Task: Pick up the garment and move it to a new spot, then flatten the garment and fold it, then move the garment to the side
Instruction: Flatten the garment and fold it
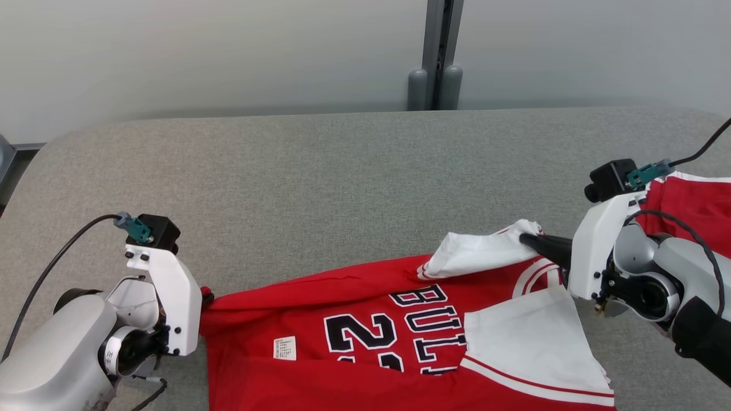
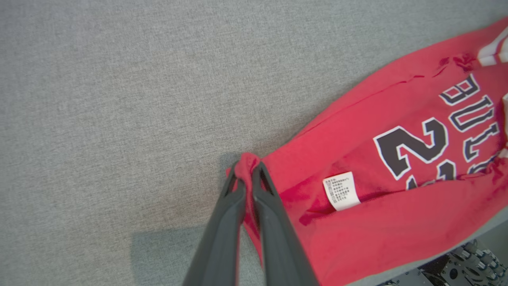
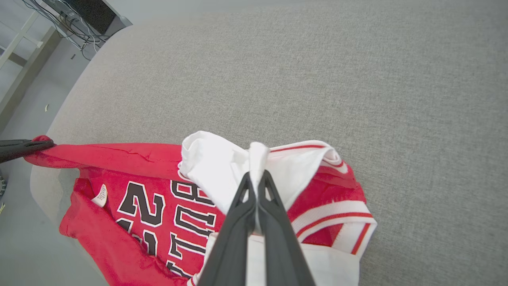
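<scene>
The garment (image 1: 354,337) is a red basketball jersey with white sleeves and dark lettering, stretched across the near part of the grey table (image 1: 342,182), its lower part short of the front edge. My left gripper (image 2: 246,174) is shut on a red corner of the garment (image 2: 397,167) at its left end; in the head view that corner (image 1: 207,297) pokes out beside the white wrist housing. My right gripper (image 3: 257,180) is shut on a bunched white sleeve of the garment (image 3: 222,159), lifted slightly; its dark fingers (image 1: 542,244) point left at the sleeve.
Another red and white piece of clothing (image 1: 694,202) lies at the table's right edge behind my right arm. A grey post (image 1: 437,57) stands against the wall behind the table. The table's rounded left corner (image 3: 79,99) and floor with cables show beyond.
</scene>
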### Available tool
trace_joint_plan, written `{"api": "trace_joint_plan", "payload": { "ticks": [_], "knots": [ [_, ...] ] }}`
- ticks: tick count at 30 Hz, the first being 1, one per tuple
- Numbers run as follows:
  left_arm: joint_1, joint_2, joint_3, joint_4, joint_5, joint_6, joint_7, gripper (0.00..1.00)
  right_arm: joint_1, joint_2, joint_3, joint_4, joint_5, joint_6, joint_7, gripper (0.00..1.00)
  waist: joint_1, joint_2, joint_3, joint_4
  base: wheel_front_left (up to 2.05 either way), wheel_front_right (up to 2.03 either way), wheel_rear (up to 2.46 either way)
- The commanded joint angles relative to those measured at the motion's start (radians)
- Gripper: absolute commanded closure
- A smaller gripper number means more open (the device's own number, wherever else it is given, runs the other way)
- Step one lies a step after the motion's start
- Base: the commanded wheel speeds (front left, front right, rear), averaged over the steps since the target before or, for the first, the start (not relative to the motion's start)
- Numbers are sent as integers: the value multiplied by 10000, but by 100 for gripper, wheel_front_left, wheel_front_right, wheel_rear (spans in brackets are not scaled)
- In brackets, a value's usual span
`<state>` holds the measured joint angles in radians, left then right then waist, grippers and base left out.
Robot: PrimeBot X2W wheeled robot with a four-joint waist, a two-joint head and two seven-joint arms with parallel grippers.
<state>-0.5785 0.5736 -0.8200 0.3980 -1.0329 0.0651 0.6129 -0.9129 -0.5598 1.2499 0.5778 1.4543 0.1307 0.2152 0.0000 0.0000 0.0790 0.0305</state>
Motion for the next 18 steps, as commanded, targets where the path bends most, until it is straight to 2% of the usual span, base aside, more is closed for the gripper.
{"api": "trace_joint_plan", "payload": {
  "ticks": [1, 8, 18],
  "knots": [
    [97, 18, 0, 111, -35, -81, -11, 100, 156, -39, 44, -60, 122, 2, 160, 100, 0, 0, -75, -69, 0, 0, 0],
    [178, -51, -157, 593, -71, -393, 5, 100, 457, -343, 117, -477, 347, 2, 869, 100, 0, 0, -274, -115, 0, 0, 0],
    [213, 72, -406, 1003, -4, -724, 253, 100, 932, -984, 198, -1615, 193, 2, 1221, 100, 0, 0, -596, -239, 0, 0, 0]
  ]
}}
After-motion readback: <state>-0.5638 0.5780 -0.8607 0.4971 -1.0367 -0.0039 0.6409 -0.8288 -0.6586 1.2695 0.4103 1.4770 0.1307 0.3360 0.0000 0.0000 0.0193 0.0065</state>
